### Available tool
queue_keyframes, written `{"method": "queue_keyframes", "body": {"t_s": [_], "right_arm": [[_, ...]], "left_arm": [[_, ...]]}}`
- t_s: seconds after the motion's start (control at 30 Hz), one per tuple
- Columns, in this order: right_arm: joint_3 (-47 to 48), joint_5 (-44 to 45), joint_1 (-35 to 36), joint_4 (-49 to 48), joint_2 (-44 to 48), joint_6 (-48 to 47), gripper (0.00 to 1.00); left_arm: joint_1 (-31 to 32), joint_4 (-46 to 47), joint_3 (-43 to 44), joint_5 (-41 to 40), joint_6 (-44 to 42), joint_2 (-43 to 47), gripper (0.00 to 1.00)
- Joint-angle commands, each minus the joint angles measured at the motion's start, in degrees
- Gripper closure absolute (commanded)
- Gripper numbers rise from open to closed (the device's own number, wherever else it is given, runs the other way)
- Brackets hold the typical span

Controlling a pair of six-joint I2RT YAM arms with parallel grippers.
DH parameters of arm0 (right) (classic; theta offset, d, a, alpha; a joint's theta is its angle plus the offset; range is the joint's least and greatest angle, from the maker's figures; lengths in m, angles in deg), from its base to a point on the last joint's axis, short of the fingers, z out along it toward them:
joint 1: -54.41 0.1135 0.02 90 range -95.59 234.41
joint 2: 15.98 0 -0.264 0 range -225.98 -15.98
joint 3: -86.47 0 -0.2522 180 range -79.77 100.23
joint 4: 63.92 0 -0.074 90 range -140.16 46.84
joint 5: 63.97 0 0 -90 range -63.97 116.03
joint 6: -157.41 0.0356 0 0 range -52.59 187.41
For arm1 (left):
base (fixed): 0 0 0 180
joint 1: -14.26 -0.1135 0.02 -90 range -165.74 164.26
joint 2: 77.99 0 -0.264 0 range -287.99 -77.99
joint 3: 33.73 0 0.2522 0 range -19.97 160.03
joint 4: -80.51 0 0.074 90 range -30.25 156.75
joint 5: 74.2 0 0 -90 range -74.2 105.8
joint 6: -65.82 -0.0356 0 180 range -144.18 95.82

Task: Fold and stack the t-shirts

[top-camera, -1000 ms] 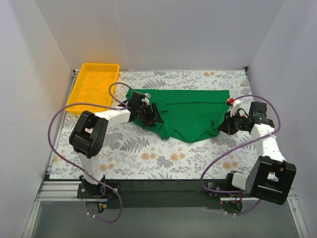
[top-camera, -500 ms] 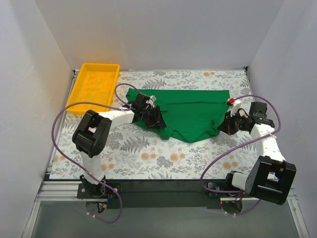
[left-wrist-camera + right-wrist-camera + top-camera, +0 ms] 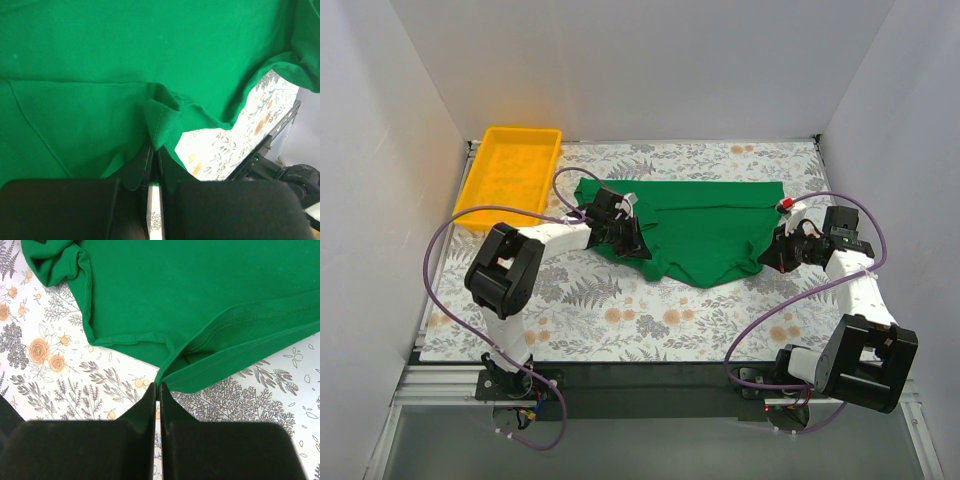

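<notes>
- Floral-printed table (image 3: 620, 310) lies under both arms, and the work is going on across its far middle.
- Judged from the wrist views, the weakest point is the right gripper (image 3: 157, 386). It seems to have only the very edge of the hem. A lift or a sideways pull could slide that thin bite out and drop one side of the fold.
- The left gripper (image 3: 154, 150) has the opposite risk. It holds a bunched ridge, not a flat edge, so pulling from there could drag extra layers along and leave a crooked, wrinkled fold.
- If the two arms move unevenly, the cloth between them could twist or skew on the table.
- On the left gripper, the fingers are pressed together with only a hairline gap. They pinch a small raised fold of the green t-shirt (image 3: 125, 50), which humps up just above the tips.
- On the right gripper, the fingers are likewise pressed together. Their tips meet a corner of the shirt's edge, where a stitched hem and a second layer come to a point.
- Seen from above, the left gripper (image 3: 636, 242) sits on the shirt's left part and the right gripper (image 3: 775, 255) at its right edge.
- The t-shirt (image 3: 710, 225) lies flat, its straight edge toward the back and a rounded bulge toward the arms. It is partly folded.
- A yellow tray (image 3: 505, 175) stands at the far left corner, near the shirt but apart from it.
</notes>
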Motion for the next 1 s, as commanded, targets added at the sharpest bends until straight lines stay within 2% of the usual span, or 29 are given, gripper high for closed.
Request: {"method": "queue_keyframes", "body": {"t_s": [0.0, 0.43, 0.57, 0.6, 0.7, 0.83, 0.97], "right_arm": [[-0.1, -1.49, -0.35, -0.89, 0.44, -0.99, 0.99], [-0.19, -1.49, -0.35, -0.98, 0.0, -0.99, 0.99], [-0.19, -1.41, -0.35, -0.89, -0.18, -0.99, 0.99], [-0.19, -1.41, -0.35, -0.89, -0.27, -1.08, 0.99], [-0.28, -1.41, -0.35, -0.89, -0.35, -1.08, 0.99], [-0.19, -1.41, -0.35, -0.89, -0.62, -1.17, 0.99], [-0.19, -1.41, -0.35, -0.98, -0.8, -1.17, 0.99]], "left_arm": [[0.39, 0.15, -0.39, 0.84, -1.4, 5.34, 1.0], [0.31, 0.59, -4.44, -2.5, -4.21, 11.5, 0.99], [0.31, 0.59, -4.09, -4.08, -4.74, 12.03, 0.8], [0.31, 0.68, -4.09, -4.78, -4.82, 12.29, 0.7], [0.31, 0.76, -4.0, -6.62, -5.09, 12.82, 0.56], [0.31, 0.85, -3.04, -8.39, -5.79, 12.65, 0.49], [0.31, 0.33, -0.93, -7.51, -6.32, 9.41, 0.48]]}}
